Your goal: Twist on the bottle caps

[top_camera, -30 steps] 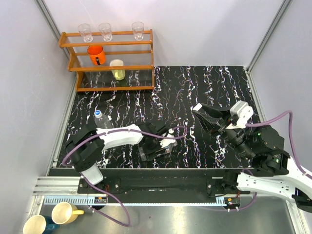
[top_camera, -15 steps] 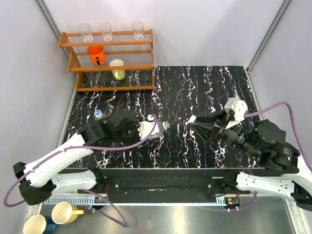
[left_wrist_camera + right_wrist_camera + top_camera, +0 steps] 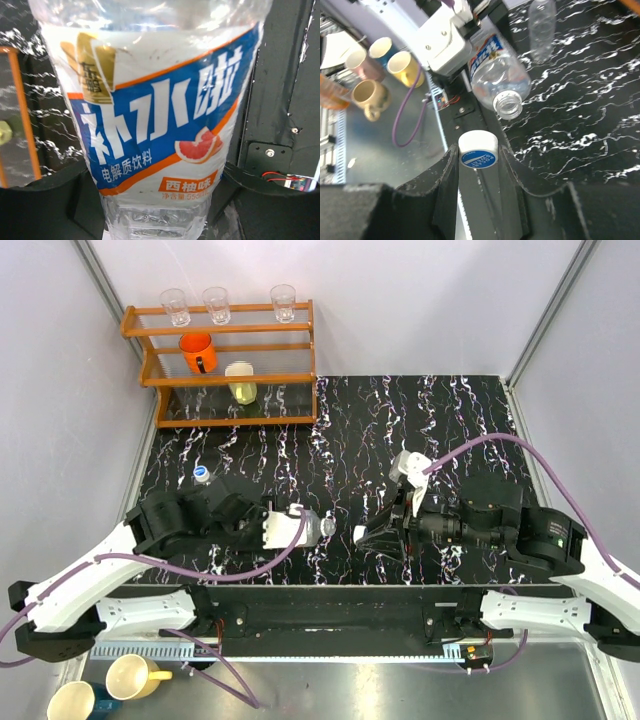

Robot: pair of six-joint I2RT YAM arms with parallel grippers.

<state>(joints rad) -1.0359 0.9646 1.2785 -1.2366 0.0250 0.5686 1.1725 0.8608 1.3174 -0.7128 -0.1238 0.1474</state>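
Bottle and cap just before mating. The left jaws stand fairly wide and are closed around the labelled body of the wider bottle (image 3: 320,527), which they hold roughly level above the table (image 3: 400,420), its open threaded neck (image 3: 508,106) pointing towards the right arm. The right jaws are partly closed on the cap (image 3: 478,151), pinching its white rim between the two fingers (image 3: 447,170). The cap's blue printed top faces the wrist camera, and the cap lies near the neck but apart from it.

We judge the bottle to be light and apparently empty, with thin walls that dent under a hard squeeze and a glossy label film (image 3: 155,115) that may slip. A moderate grip on the body suits it, and a grip nearer the stiffer shoulder would resist twisting better. The cap is small, rigid and easily tilted. We hold it by the rim and square to the neck, because a skewed start would cross the threads.

The narrower bottle (image 3: 203,485) stands at the left of the table, and we cannot confirm whether its cap is tight.
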